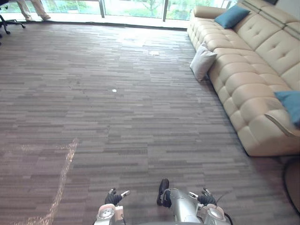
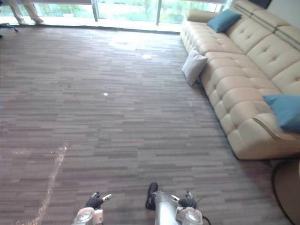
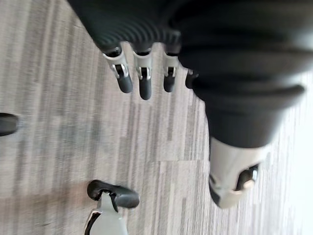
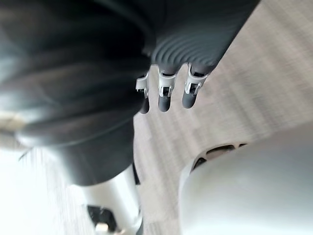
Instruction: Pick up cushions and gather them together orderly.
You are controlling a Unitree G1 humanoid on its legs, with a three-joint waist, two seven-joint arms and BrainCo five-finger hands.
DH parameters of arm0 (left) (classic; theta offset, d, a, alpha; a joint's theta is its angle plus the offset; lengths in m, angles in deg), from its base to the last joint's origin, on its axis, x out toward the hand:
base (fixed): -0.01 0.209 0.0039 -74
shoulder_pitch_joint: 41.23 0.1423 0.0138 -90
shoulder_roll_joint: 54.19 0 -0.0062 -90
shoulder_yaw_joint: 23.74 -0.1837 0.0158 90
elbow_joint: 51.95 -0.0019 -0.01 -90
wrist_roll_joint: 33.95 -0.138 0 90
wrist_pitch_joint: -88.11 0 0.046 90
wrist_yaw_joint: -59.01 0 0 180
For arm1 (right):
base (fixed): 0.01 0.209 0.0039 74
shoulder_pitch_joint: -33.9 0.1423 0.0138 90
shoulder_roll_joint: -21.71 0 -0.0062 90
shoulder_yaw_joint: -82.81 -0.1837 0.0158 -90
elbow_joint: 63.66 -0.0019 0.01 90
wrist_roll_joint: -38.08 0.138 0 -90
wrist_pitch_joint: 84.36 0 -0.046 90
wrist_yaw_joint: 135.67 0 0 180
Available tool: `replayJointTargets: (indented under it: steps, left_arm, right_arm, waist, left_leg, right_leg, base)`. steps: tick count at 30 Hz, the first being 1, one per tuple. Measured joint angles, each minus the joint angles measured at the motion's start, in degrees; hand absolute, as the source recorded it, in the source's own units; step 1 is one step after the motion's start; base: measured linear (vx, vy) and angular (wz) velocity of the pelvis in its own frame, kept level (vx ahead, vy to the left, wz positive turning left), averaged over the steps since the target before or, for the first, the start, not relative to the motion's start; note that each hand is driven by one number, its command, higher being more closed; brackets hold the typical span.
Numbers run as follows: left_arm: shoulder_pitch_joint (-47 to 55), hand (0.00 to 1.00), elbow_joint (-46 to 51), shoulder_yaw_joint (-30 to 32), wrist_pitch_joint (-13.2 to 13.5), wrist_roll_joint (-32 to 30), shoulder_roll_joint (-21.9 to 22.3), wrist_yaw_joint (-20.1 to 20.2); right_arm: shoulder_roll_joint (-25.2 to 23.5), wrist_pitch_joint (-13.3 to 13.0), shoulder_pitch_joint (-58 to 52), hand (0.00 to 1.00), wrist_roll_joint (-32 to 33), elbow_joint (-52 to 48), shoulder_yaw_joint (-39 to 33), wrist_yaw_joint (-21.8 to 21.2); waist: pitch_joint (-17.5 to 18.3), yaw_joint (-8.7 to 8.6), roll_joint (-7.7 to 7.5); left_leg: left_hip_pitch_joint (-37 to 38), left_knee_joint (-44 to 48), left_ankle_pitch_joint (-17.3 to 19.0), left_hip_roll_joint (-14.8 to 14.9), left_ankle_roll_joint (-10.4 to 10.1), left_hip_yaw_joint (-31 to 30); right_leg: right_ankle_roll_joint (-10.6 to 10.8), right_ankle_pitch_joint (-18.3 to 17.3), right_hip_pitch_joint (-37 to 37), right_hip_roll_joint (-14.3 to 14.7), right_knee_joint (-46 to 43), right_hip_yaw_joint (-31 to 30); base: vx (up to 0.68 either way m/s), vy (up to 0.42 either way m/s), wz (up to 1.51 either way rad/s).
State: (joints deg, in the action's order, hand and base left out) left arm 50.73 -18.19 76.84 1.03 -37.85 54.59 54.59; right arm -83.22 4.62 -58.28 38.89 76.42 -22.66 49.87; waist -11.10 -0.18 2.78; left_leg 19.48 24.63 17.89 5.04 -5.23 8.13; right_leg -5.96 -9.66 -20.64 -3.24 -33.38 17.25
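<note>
The pale grey square fabric cushion [image 1: 202,62] leans on the grey carpeted floor [image 1: 117,122] against the beige tufted leather sofa [image 1: 248,79]. It is well ahead and rightward, nearer the right hand [image 4: 165,95]. That hand and the left hand [image 3: 145,81] hang empty, fingers relaxed. A far teal cushion [image 1: 232,16] and a near teal cushion [image 1: 289,105] sit on the sofa.

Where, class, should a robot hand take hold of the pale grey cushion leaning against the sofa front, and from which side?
The grey cushion stands tilted on the carpet, its back leaning on the sofa. Probably best grip its free top edge near an upper corner, coming from the open carpet side; the sofa blocks the rear.
</note>
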Motion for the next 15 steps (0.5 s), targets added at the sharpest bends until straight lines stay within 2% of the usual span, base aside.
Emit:
replayJointTargets:
  steps: [1, 2, 3, 4, 5, 6, 7, 8, 9, 10, 11, 12, 13, 14, 15]
  left_arm:
    - [-0.55, 0.0, 0.3, 1.82, -0.13, 0.02, 0.58, 0.03]
    - [-0.45, 0.0, 0.62, 2.42, -0.17, 0.04, 0.53, 0.06]
    - [-0.45, 0.0, 0.83, 2.86, -0.19, 0.05, 0.52, 0.09]
    - [-0.23, 0.0, 2.37, 4.05, -0.19, 0.13, 0.26, 0.0]
    - [0.24, 0.0, 3.84, 4.0, -0.03, 0.19, -0.28, -0.06]
    - [0.4, 0.0, 4.5, 3.9, 0.25, 0.46, -0.39, -0.01]
    - [0.45, 0.0, 5.49, 3.81, 0.59, 0.76, -0.57, -0.1]
    - [0.43, 0.0, 5.78, 3.75, 0.59, 0.77, -0.6, -0.14]
    - [0.46, 0.0, 6.67, 4.12, 0.63, 0.79, -0.41, -0.2]
    - [0.64, 0.0, 7.41, 4.29, 0.76, 0.81, -0.17, -0.32]
    - [1.32, 0.0, 7.82, 4.77, 1.2, 1.01, -0.09, -0.45]
    - [2.22, 0.0, 7.92, 4.73, 1.46, 1.63, -0.48, -0.57]
    - [2.57, 0.0, 8.65, 5.17, 1.77, 3.44, -0.59, -0.33]
    - [2.43, 0.0, 8.72, 5.13, 1.7, 3.37, -1.13, -0.43]
    - [2.43, 0.0, 8.73, 5.22, 1.67, 3.1, -1.41, -0.49]
  right_arm:
    - [0.84, 0.23, 0.45, 0.0, -0.23, 0.03, 0.15, 0.03]
    - [1.38, 0.69, 1.07, 0.0, -0.43, 0.76, 0.51, 0.16]
    - [1.29, 0.75, 1.15, 0.0, -0.42, 0.87, 0.52, 0.2]
    - [0.41, 0.9, 1.07, 0.0, -0.13, 1.11, 1.25, 0.19]
    - [-0.52, 0.95, 1.05, 0.0, 0.33, 1.04, 2.46, 0.16]
    - [-0.85, 0.98, 1.07, 0.0, 0.45, 1.2, 2.72, 0.18]
    - [-1.45, 0.97, 1.19, 0.0, 0.46, 2.7, 2.82, 0.17]
    - [-1.55, 1.06, 1.39, 0.0, 0.46, 3.21, 2.73, 0.16]
    - [-2.05, 1.52, 1.99, 0.0, 0.46, 3.85, 2.7, 0.2]
    - [-2.52, 1.54, 2.0, 0.0, 0.46, 3.86, 2.7, 0.34]
    - [-3.06, 1.46, 2.03, 0.0, 0.43, 3.98, 2.84, 0.62]
    - [-2.8, 1.27, 2.42, 0.0, 0.42, 5.09, 3.14, 0.77]
    - [-3.14, 1.47, 2.31, 0.0, 0.4, 6.29, 4.56, 0.95]
    - [-3.86, 1.53, 2.31, 0.0, 0.4, 6.95, 4.62, 1.06]
    - [-4.28, 1.54, 1.74, 0.0, 0.4, 7.03, 4.55, 1.1]
  waist:
    - [-0.99, 0.07, 1.83]
    - [-1.76, 0.45, 2.7]
    - [-1.88, 0.44, 2.9]
    - [-2.77, 0.85, 1.35]
    - [-2.36, 1.07, -0.02]
    - [-2.23, 1.23, -0.36]
    - [-2.04, 2.04, -0.7]
    - [-2.08, 2.26, -0.68]
    - [-2.11, 3.68, -0.6]
    - [-2.28, 4.22, -0.98]
    - [-2.2, 4.34, -0.82]
    - [-2.0, 4.53, -0.45]
    - [-1.28, 5.7, -1.06]
    - [-0.39, 6.15, -2.49]
    - [0.07, 5.95, -3.45]
  left_leg:
    - [-6.86, 17.3, -9.26, 2.26, -1.78, -1.31]
    - [-12.72, 31.43, -10.69, 6.09, -2.69, -0.08]
    - [-14.24, 34.76, -9.77, 7.33, -2.0, 0.75]
    - [-18.72, 39.41, -6.97, 8.81, -0.74, 2.96]
    - [-23.8, 39.23, -5.11, 8.99, 0.67, 4.47]
    - [-26.25, 37.82, -4.29, 9.12, 1.15, 5.32]
    - [-31.08, 31.61, -2.52, 8.94, 2.31, 6.93]
    - [-32.16, 28.49, -2.09, 8.62, 2.63, 7.59]
    - [-35.59, 17.15, -2.17, 7.19, 3.53, 8.12]
    - [-37.02, 11.43, -3.24, 6.05, 3.52, 8.5]
    - [-39.38, 1.21, -6.96, 4.52, 1.81, 8.15]
    - [-40.75, -3.28, -8.21, 4.42, 0.5, 7.32]
    - [-41.54, -0.71, -14.43, 3.91, 2.2, 7.16]
    - [-41.48, 0.85, -14.75, 3.09, 2.64, 7.45]
    - [-41.48, 1.93, -14.78, 2.85, 3.21, 8.33]
  right_leg:
    - [-0.17, -2.71, 4.08, 1.54, 1.11, -0.11]
    - [-0.55, -4.04, 9.56, 3.66, 4.14, -1.03]
    - [-0.69, -4.21, 11.77, 4.22, 5.21, -1.36]
    - [-0.89, -4.81, 18.62, 4.59, 9.26, -2.52]
    - [-0.39, -5.1, 24.0, 4.53, 14.47, -4.06]
    - [-0.25, -5.06, 25.92, 4.46, 16.72, -4.5]
    - [0.02, -4.91, 29.64, 4.22, 20.06, -5.63]
    - [0.07, -4.91, 30.8, 4.08, 20.93, -6.03]
    - [1.26, -5.71, 33.92, 2.96, 22.99, -7.48]
    - [2.59, -6.71, 35.58, 1.98, 24.01, -8.56]
    - [4.14, -8.53, 37.6, 0.9, 25.53, -9.85]
    - [4.34, -10.63, 38.94, 0.87, 26.17, -11.08]
    - [4.16, -13.1, 41.23, -0.37, 26.1, -13.72]
    - [3.47, -13.11, 41.48, -1.91, 25.06, -15.43]
    - [4.03, -12.12, 40.75, -2.85, 23.38, -16.28]
  base:
    - [0.74, -0.128, -0.22]
    - [0.89, -0.137, -0.32]
    - [0.7, -0.052, -0.46]
    - [0.69, -0.059, -0.31]
    - [0.67, -0.062, -0.3]
    - [0.65, -0.044, -0.36]
    - [0.49, -0.002, -0.38]
    - [0.74, 0.085, -0.66]
    - [0.62, 0.125, -0.6]
    - [0.74, 0.221, -0.73]
    - [0.6, 0.278, -0.65]
    - [0.6, 0.323, -0.93]
    - [0.66, 0.392, -0.83]
    - [0.58, 0.325, -0.63]
    - [0.73, 0.4, -0.35]
